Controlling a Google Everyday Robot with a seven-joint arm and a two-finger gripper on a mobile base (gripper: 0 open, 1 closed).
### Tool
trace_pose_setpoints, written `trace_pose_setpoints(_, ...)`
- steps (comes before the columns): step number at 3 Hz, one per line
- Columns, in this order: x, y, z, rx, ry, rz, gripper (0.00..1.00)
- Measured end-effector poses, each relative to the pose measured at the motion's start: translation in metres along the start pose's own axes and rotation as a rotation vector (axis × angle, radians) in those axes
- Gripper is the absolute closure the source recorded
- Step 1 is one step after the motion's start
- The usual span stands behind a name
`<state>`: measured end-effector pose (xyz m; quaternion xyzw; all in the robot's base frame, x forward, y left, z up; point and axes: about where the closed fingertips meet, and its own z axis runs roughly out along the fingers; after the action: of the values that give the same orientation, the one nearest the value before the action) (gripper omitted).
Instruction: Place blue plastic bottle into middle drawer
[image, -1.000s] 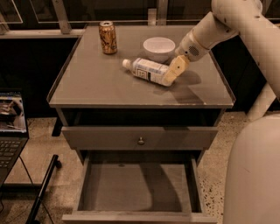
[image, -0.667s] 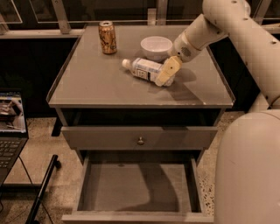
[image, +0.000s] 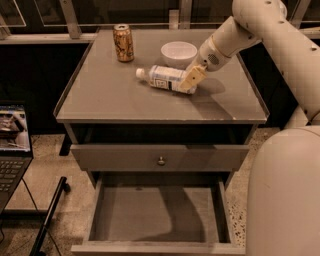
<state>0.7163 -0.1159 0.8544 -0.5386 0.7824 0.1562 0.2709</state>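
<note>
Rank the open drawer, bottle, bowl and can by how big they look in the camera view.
1. middle drawer, also nearest
2. blue plastic bottle, hand at its base end
3. white bowl and can: too alike to rank

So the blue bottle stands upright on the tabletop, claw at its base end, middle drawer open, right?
No: the camera view shows the blue bottle lying on its side, not upright. The claw is at its base end, and the middle drawer is open.
</note>
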Motion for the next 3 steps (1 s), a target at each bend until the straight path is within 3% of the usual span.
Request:
trace_pose_setpoints(2, 0.0, 0.0, 0.0001, 0.0, 0.0, 0.0, 0.87)
trace_pose_setpoints(3, -0.0005, 0.0002, 0.0013, -0.003, -0.002, -0.002, 1.0)
